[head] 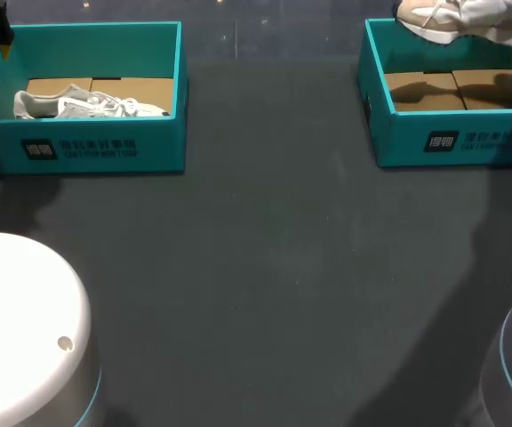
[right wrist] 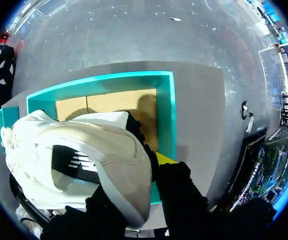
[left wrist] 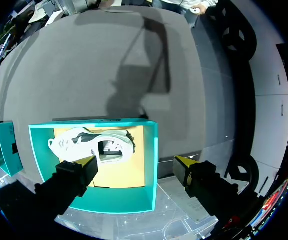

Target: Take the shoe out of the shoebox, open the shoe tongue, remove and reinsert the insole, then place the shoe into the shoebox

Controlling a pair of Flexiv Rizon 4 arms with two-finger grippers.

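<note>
**Right side.** My right gripper (right wrist: 141, 172) is clamped on the lifted shoe (head: 465, 20). One yellow tip shows beside the shoe and the other is hidden under it. I judge the hold from the shoe hanging free in the air. It sits at the upper right of the head frame, above the right shoebox (head: 398, 138) and clear of its rim. The box floor below is bare cardboard.

My reading is that the take-out step is nearly done on this side. The shoe is likely held high so the sole clears the wall before it goes to the open table (head: 274, 267) for the tongue and insole work.

**Left side.** My left gripper (left wrist: 136, 164) has its fingers spread wide with nothing between them. It hangs over the left shoebox (head: 149, 151) at the upper left of the head frame, one finger above the inside and the other outside the wall. The boxed shoe (head: 87, 105) sits upright on the cardboard floor, ahead of the fingers and untouched. The wide spread would suit a grab across the shoe's body.

**Risk.** The soft upper may let the lifted shoe swing in my grip. Opening the tongue will probably need the other gripper as well.
</note>
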